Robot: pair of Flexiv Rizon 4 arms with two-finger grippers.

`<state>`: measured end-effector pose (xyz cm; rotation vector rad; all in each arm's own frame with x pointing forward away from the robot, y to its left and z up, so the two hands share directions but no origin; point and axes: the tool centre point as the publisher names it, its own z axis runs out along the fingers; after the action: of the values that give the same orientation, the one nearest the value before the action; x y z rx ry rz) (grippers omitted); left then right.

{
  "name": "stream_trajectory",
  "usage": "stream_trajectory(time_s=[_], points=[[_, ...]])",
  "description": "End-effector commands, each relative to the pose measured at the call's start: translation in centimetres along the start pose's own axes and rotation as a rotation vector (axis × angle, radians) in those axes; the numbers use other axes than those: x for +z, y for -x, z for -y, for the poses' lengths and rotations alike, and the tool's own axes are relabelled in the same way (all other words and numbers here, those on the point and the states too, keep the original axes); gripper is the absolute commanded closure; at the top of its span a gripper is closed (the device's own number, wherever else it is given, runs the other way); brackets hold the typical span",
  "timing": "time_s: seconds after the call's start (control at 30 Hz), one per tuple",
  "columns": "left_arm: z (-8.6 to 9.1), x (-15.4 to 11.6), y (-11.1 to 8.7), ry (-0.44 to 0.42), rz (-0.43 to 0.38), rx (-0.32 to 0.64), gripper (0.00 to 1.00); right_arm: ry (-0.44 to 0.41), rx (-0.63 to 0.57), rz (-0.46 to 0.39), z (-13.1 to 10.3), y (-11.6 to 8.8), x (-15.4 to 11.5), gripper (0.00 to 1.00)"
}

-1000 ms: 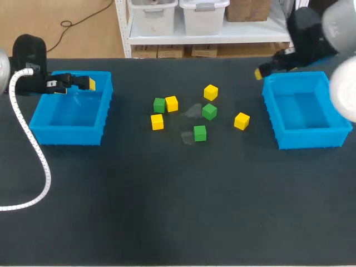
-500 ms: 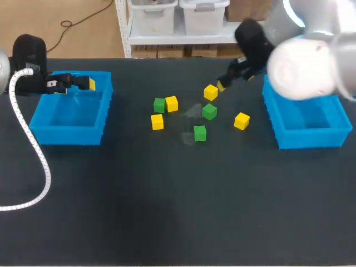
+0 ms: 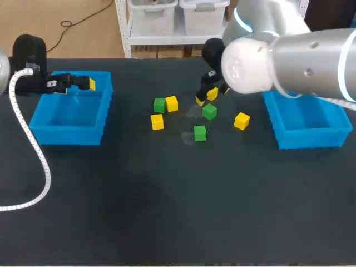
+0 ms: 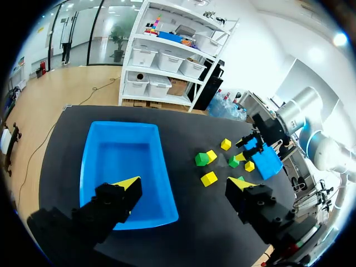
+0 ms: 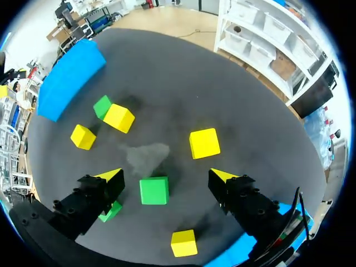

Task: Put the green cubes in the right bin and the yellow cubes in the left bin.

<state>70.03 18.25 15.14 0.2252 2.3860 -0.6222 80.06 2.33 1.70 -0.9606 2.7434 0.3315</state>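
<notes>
Table (image 3: 167, 211) middle, right tool (image 5: 165, 177) above green cube (image 5: 154, 190)

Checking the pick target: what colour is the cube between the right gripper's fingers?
Green. The cube shows best in the right wrist view, between the open right gripper fingers.

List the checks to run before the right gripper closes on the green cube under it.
1. Right gripper open: ok.
2. Green cube between its fingers in the wrist view: ok.
3. Yellow cube ahead stands apart from the green one: ok.
4. Gripper low enough to grip: not yet.
5. Right bin holds nothing in its visible part: ok.
6. Left gripper out of the way, at the left bin: ok.
</notes>
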Motion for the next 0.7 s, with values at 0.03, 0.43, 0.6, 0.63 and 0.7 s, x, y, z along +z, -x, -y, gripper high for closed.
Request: stream_trajectory(time_s=[0.03, 0.43, 0.6, 0.63, 0.7], points=[[-0.2, 0.0, -0.1, -0.011, 0.007, 0.002, 0.00, -0.013, 0.004, -0.031, 0.2, 0.1, 0.7, 0.00], [-0.2, 0.0, -0.1, -0.011, 0.007, 0.002, 0.00, -0.062, 0.024, -0.067, 0.0, -2.0, 0.7, 0.00], [-0.2, 0.0, -0.1, -0.011, 0.007, 0.002, 0.00, -0.074, 0.015, -0.085, -0.9, -2.9, 1.1, 0.00], [-0.2, 0.0, -0.1, -0.011, 0.007, 0.002, 0.00, -0.077, 0.012, -0.088, -1.0, -3.0, 1.3, 0.00], [-0.2, 0.0, -0.1, -0.011, 0.007, 0.002, 0.00, -0.081, 0.008, -0.096, -1.2, -3.1, 1.6, 0.00]])
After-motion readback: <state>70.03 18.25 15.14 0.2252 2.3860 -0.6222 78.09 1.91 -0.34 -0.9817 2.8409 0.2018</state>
